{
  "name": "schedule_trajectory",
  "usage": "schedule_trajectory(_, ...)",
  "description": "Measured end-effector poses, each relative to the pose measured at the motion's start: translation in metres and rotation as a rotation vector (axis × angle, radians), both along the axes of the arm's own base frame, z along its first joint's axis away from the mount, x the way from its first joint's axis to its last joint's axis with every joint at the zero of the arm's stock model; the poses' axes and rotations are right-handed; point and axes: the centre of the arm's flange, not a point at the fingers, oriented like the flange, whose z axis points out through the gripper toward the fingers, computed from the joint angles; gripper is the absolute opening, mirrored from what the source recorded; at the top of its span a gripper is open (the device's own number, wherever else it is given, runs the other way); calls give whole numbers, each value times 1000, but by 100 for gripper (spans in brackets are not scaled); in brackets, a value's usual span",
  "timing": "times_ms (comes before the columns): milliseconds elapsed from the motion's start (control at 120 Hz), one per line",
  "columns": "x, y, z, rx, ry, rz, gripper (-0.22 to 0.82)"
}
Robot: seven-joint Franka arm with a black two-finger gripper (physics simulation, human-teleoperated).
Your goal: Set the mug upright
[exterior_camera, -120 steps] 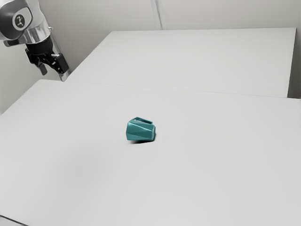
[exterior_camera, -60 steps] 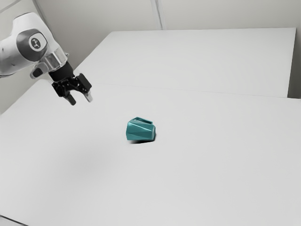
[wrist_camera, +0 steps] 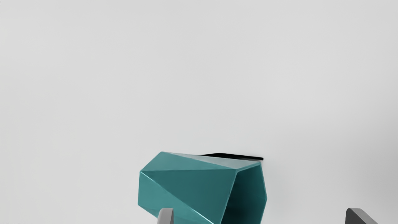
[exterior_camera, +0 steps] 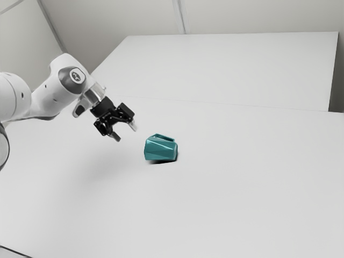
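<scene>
Two parted fingers [wrist_camera: 166,216] of the empty gripper [exterior_camera: 127,134] are hovering near the sideways-lying mug [exterior_camera: 160,148], the approach seemingly being in hand and calling for straddling it next

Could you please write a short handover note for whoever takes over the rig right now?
Gripper: open, holding nothing, up and to the exterior view's left of the mug.
Mug: lying on its side on the table, its mouth facing sideways.
Done: the gripper is near the mug; the mug is not yet gripped or righted.
Left: grip the mug, turn it upright, set it down and let go.
</scene>
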Motion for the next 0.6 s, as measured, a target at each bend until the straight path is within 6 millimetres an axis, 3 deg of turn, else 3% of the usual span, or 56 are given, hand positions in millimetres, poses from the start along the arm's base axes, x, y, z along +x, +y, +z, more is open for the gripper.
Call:
schedule_trajectory(167,7,-6,-26,-38,16,34,60)
schedule_trajectory(600,27,-15,-56,-125,-22,164,60)
